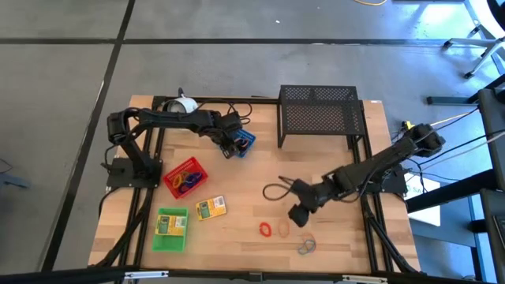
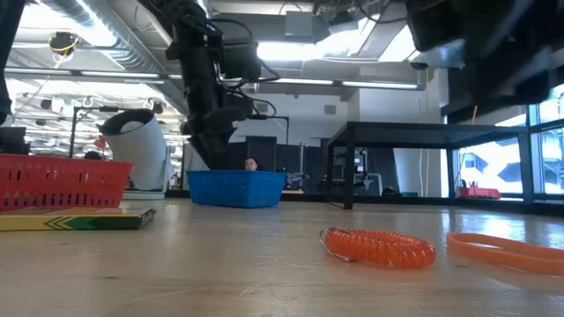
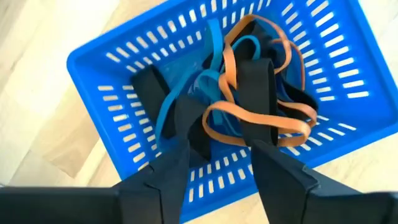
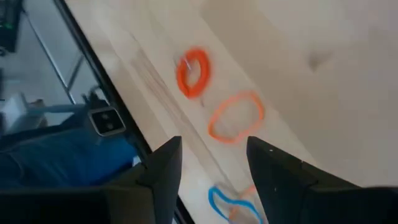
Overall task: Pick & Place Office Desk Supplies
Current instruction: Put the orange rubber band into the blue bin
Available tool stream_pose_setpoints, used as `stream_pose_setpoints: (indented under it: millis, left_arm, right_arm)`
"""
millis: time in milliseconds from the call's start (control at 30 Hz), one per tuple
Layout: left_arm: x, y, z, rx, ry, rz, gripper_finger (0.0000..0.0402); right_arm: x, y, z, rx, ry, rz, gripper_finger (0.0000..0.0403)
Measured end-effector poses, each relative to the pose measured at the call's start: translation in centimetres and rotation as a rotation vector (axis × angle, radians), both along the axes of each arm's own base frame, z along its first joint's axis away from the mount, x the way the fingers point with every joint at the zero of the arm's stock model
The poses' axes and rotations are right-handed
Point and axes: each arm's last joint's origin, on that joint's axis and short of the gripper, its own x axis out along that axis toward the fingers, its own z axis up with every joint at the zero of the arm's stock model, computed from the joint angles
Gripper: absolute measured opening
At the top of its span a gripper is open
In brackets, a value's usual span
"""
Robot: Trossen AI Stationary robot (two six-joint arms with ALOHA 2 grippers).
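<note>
Sorting stage: loose loops go from the bare tabletop into the small trays; several loops are not yet binned.
Landmark: the black mesh rack [image 1: 319, 115] at the far edge of the table [image 1: 237, 237]; all places below are given from it.
Left gripper [image 3: 214, 140]: beside the rack's left end, directly over the blue tray [image 3: 112, 99]. Fingers stand apart with nothing between them; the black, blue and orange bands lie in the tray beneath the tips.
Right gripper [image 1: 300, 214]: in front of the rack, toward the near edge. Fingers parted, nothing held.
Next targets: the red coiled loop [image 4: 193, 71] and the orange loop [image 4: 236, 116] lie side by side on the wood, in front of the rack and nearer the table's front edge than the right gripper. A blue loop [image 1: 306, 247] lies closer still to that edge.
Deciding relation: both loops lie flat just ahead of the right fingertips, apart from them. The orange loop looks oval, its long axis running roughly toward the front edge.
Nearer arm: the right arm, clearly; the left is well away.
Other trays: red tray [image 1: 184, 177] and green tray [image 1: 171, 229], far to the rack's left front, with a yellow-green box [image 1: 211, 207] between them.
</note>
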Motion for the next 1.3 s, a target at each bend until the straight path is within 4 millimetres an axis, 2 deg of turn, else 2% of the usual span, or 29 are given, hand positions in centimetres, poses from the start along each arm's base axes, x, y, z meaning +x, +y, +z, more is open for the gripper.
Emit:
stream_pose_setpoints:
  millis: [167,333,600,767,1033,1300]
  left_arm:
    - [-0.4,-0.2,1.0,-0.004,-0.023,-0.007,0.0177]
    - [-1.1,-0.4,2.8,0.018,-0.078,-0.007,0.0174]
    - [-2.5,-1.2,6.2,0.018,-0.211,-0.023,0.0177]
    - [-3.6,-2.0,8.3,0.029,-0.298,-0.073,0.0173]
    - [-4.9,-3.7,10.8,0.057,-0.396,-0.123,0.0171]
    - [-5.1,-5.3,11.5,0.054,-0.426,-0.181,0.0171]
  right_arm:
    - [-0.2,1.8,-1.6,-0.036,0.042,0.001,0.0174]
    - [-0.2,3.0,-3.1,-0.115,0.046,-0.001,0.0167]
    - [1.0,4.3,-5.3,-0.122,0.013,0.060,0.0166]
    - [1.6,4.6,-6.2,-0.203,-0.045,0.135,0.0166]
    - [1.7,4.3,-6.2,-0.318,-0.095,0.124,0.0166]
    - [1.8,4.1,-6.2,-0.386,-0.125,0.110,0.0166]
